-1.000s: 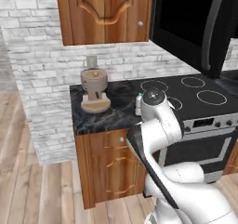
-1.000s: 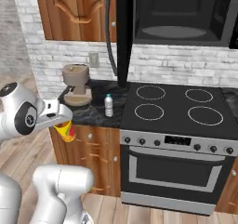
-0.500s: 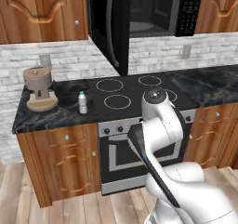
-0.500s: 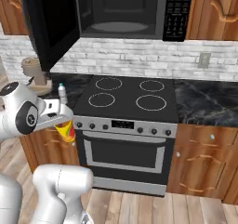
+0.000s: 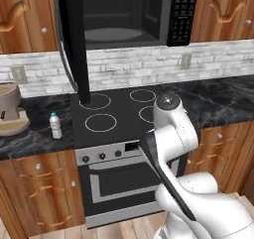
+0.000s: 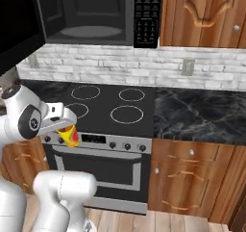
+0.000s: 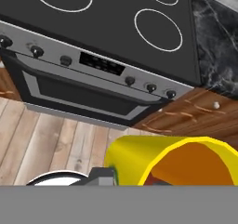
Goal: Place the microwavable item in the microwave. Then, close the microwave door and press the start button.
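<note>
One yellow cup (image 6: 70, 135), the microwavable item, hangs in the tool (image 6: 67, 130) low in front of the stove (image 6: 103, 111), down at the level of the knob panel. The tool is pinched tight on it.

Handling, as a guess: small, hollow, thin-walled, so light. Walls look smooth and glossy, so it may slip if the pinch is loose. A hard squeeze on the open rim could deform it, so holding it by the side wall nearer the base seems safer. Open mouth: keep it level if anything is inside; contents cannot be made out.

Microwave (image 5: 124, 15) sits above the stove, its door (image 5: 72, 39) swung wide open toward the left, with the turntable plate (image 5: 111, 34) bare inside. The cup has a long lift ahead.

View differences:
- Hand view: cup (image 7: 167, 160) seen close, yellow rim and orange inside, over the oven front and wood floor; fingertips not clear here.
- Right base view: cup seen from the side, under the wrist, with a red-orange mark; keypad (image 6: 145, 15) is plain.
- Left base view: the arm hides the cup; instead a water bottle (image 5: 55, 126) and a coffee machine (image 5: 11, 115) stand on the table (image 5: 30, 139) left of the stove.
</note>
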